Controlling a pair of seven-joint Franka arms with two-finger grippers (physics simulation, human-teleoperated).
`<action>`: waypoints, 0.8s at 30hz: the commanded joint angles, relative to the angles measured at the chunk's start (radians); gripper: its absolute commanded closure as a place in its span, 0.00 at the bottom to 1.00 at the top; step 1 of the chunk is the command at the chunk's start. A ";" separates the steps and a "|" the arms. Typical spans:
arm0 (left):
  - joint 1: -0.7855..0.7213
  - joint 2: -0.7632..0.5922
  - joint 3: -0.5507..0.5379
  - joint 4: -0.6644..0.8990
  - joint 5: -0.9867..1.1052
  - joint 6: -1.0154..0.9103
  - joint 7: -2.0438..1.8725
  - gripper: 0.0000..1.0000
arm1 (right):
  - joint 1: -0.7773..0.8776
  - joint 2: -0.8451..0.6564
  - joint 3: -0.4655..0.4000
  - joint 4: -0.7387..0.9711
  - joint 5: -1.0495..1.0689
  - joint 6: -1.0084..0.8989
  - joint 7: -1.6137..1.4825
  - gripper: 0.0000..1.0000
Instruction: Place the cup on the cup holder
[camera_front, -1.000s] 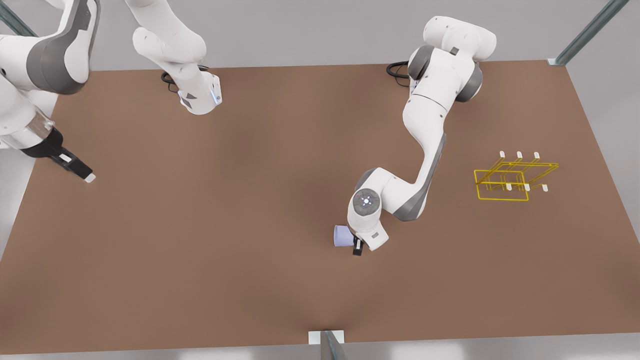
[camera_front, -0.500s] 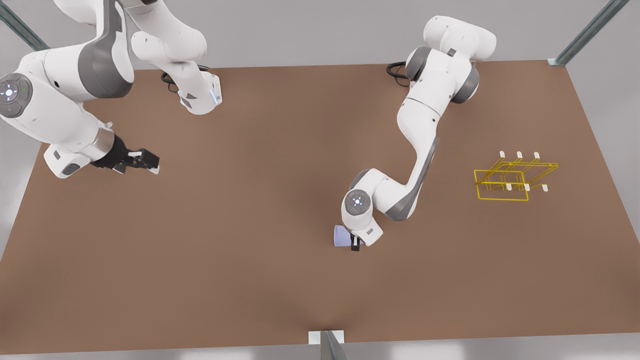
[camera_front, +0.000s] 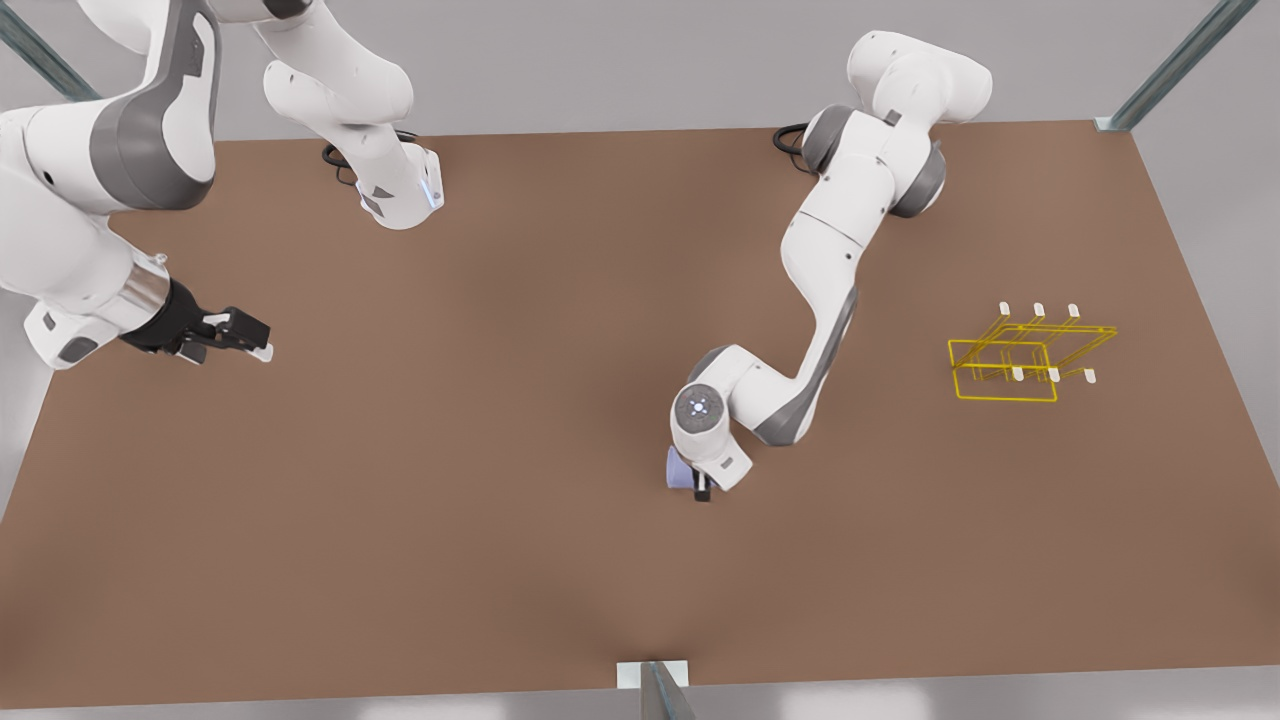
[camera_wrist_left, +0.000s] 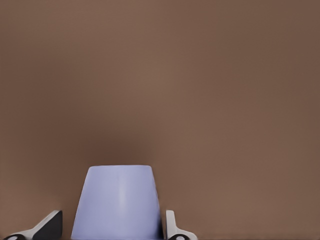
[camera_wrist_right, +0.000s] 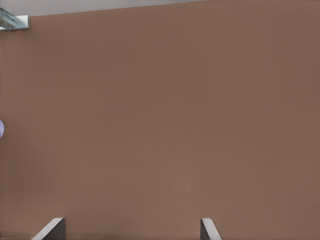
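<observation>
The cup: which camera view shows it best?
The left wrist view: the cup stands large between the left gripper fingers. In the front view the cup is mostly hidden under that arm. The right wrist view catches a sliver of the cup.

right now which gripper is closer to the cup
Left. The left gripper straddles the cup, a finger on each side with gaps showing. The right gripper waits open far off at the front view's left.

White arms (camera_front: 830, 250), grey joint bands, black cables at bases, perhaps blue-lit joint cap.
</observation>
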 joint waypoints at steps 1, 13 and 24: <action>-0.005 0.005 0.000 0.000 0.013 0.019 -0.049 0.00 | -0.016 0.001 0.001 0.000 0.002 0.013 -0.092 0.00; -0.015 0.011 0.000 0.006 0.029 0.010 -0.045 0.25 | -0.021 0.001 0.001 0.000 0.003 0.011 -0.092 0.00; -0.002 -0.132 0.040 0.071 0.127 -0.326 -0.020 0.23 | -0.033 0.002 -0.002 0.002 0.005 0.013 -0.092 0.00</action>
